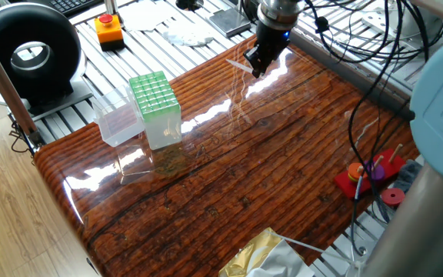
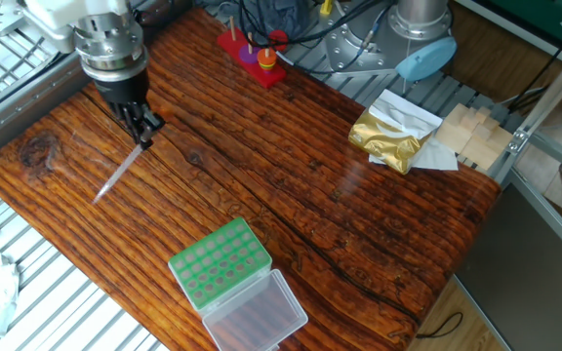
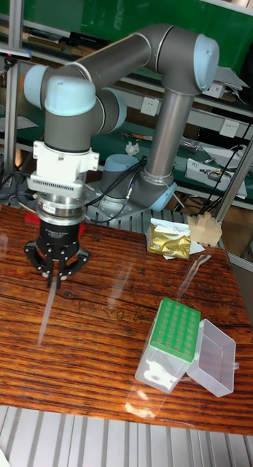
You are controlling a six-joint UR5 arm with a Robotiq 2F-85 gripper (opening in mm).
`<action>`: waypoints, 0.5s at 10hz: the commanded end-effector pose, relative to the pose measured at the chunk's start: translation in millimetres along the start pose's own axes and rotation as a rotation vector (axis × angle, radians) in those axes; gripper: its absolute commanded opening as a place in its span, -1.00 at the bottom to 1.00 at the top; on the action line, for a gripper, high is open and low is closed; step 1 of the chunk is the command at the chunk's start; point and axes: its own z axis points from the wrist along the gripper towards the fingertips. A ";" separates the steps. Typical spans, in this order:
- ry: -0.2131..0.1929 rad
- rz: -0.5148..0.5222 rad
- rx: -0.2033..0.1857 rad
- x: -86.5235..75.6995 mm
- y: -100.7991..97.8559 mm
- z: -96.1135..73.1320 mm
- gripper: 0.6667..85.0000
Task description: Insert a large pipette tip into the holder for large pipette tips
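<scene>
My gripper (image 2: pixel 144 133) is shut on the upper end of the large pipette tip (image 2: pixel 117 176), a slender clear tube that slants down from the fingers toward the wooden table. The tall fixed view shows the gripper (image 3: pixel 56 276) pointing down, with the tip (image 3: pixel 47 315) hanging below it. In the one fixed view the gripper (image 1: pixel 255 65) is near the table's far edge and the tip (image 1: pixel 238 66) sticks out to its left. The holder for large pipette tips (image 2: pixel 220 261) stands well away with its green grid top (image 1: pixel 153 92) uncovered and its clear lid (image 3: pixel 213 357) folded open.
A gold foil bag (image 2: pixel 388 136) and wooden blocks (image 2: pixel 471 134) lie at one table end. A red peg toy (image 2: pixel 253 51) with cables sits near the arm's base. Off the table stand an orange button box (image 1: pixel 108 29) and a black ring device (image 1: pixel 28 54).
</scene>
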 end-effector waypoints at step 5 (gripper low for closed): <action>0.118 0.020 -0.052 29.1 12.8 -18.5 -0.99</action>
